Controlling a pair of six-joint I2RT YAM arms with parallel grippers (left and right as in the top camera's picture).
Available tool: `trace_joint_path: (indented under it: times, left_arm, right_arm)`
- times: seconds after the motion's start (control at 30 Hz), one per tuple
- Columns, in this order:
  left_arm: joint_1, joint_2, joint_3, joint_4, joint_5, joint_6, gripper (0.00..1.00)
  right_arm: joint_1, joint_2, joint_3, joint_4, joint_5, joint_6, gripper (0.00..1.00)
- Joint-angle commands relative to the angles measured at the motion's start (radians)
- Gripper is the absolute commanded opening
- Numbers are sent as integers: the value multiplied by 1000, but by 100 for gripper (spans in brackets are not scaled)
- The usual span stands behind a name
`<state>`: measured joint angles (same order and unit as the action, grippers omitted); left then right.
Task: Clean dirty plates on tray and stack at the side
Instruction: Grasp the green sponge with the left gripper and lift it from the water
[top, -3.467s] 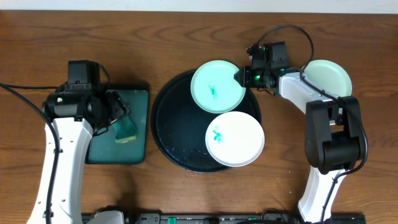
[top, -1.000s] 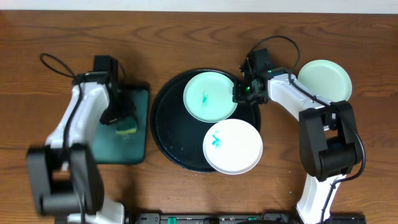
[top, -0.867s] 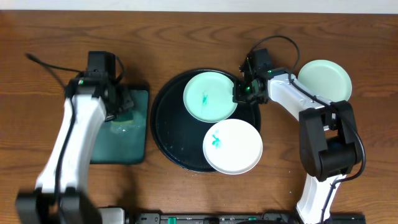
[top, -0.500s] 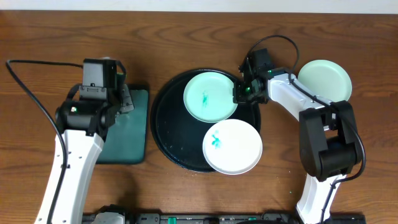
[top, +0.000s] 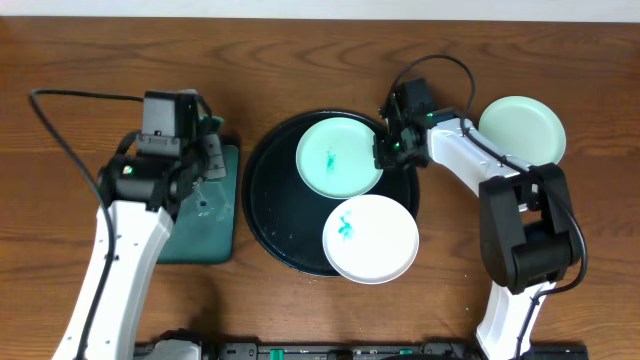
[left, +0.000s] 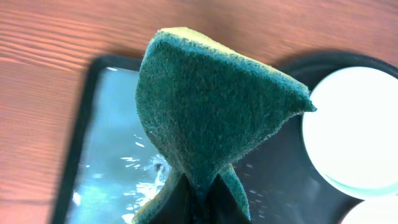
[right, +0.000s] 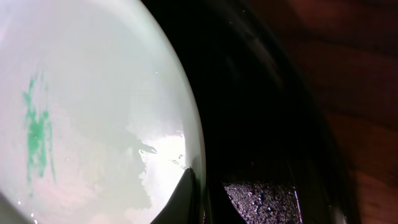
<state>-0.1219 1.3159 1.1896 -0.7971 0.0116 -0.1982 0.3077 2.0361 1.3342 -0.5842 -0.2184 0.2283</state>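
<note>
While the left gripper (left: 200, 198) clamps the green sponge (left: 211, 112), the right gripper (top: 385, 150) pinches a smeared mint-green plate (top: 335, 157) by its rim.
That plate lies on the black tray (top: 275, 210); the white plate (top: 372, 238) is just beside the right gripper, and the second mint-green plate (top: 522, 128) is on the table to the right of it.

right tool (top: 381, 151) pinches mint plate (top: 338, 157) rim on black tray (top: 272, 205).
</note>
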Motion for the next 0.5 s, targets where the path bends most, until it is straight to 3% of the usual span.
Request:
trace_joint_path:
  times: [0.0, 0.3, 0.47]
  left_arm:
    - [-14, 66, 5, 27, 143, -34, 7]
    - [-145, 258, 5, 208, 267, -142, 7]
    - [-217, 343, 5, 307, 242, -233, 7]
  right_arm:
    - [45, -1, -7, -21, 35, -43, 1]
    - [95, -1, -7, -30, 25, -39, 1]
    - [116, -1, -7, -42, 23, -22, 1]
